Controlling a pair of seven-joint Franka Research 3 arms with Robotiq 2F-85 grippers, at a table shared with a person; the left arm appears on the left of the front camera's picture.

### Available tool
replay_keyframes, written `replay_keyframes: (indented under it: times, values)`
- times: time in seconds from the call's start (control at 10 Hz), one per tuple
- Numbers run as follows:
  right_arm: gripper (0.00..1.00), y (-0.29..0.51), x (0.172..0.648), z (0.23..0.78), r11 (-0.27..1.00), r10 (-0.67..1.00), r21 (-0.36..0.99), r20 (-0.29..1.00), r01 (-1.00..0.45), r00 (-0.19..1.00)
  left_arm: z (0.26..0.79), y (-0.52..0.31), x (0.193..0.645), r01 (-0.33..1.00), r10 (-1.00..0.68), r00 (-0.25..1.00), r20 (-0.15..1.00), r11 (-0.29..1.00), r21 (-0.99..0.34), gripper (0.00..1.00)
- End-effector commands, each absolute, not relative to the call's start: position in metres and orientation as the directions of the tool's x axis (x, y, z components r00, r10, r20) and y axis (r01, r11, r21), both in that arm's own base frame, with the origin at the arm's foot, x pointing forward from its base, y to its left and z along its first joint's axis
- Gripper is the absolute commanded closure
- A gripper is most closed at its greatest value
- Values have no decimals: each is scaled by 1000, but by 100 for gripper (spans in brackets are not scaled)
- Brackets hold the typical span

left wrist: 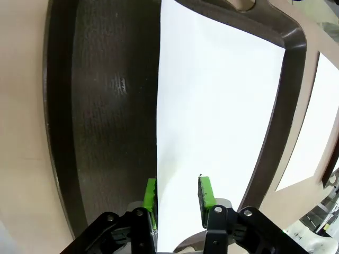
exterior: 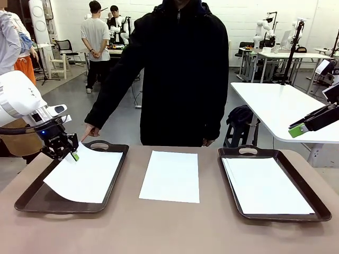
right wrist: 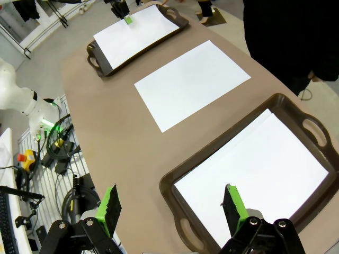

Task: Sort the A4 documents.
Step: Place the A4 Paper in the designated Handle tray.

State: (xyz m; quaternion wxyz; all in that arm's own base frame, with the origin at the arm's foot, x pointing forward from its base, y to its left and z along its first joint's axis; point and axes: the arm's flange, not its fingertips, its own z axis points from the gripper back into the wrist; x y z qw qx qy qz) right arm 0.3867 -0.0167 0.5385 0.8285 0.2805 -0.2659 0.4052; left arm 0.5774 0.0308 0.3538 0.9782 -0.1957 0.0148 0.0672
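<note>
Left pincer [left wrist: 177, 198] jaws parted astride thin white A4 sheet [exterior: 85, 173], letting it settle in dark brown tray [exterior: 32, 198] | your right pincer [right wrist: 172, 209] wide open, empty, parked clear.

- Left gripper [exterior: 69, 153] — low at the table's far left, fingers angled down, jaws slightly parted.
- Right gripper [right wrist: 172, 203] — raised at the right, jaws wide apart.

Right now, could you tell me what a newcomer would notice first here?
White sheets lie in a row: one askew in the left tray, one bare on the table between the trays, and overlapping sheets in the right tray. The left pincer hovers at the left sheet's far corner, jaws apart, where a person's finger points.
</note>
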Motion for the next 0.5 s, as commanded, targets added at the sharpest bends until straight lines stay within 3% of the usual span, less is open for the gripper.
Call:
replay_keyframes:
  times: [0.0, 0.1, 0.2, 0.3, 0.4]
  values:
    - [0, -16, 387, 537, 510, 522, 251, 670, -823, 528, 361, 33, 570, -168, 161, 986, -49, 917, -361, 40]
    - [0, -16, 387, 537, 510, 522, 251, 670, -823, 528, 363, 35, 569, -173, 169, 985, -44, 920, -352, 5]
    - [0, -16, 387, 537, 510, 522, 251, 670, -823, 528, 363, 36, 569, -173, 168, 985, -43, 921, -348, 20]
    - [0, -16, 387, 537, 510, 522, 251, 670, -823, 528, 364, 37, 568, -164, 162, 986, -39, 914, -372, 0]
    - [0, -16, 387, 537, 510, 522, 251, 670, -823, 528, 365, 37, 567, -158, 164, 986, -23, 899, -409, 1]
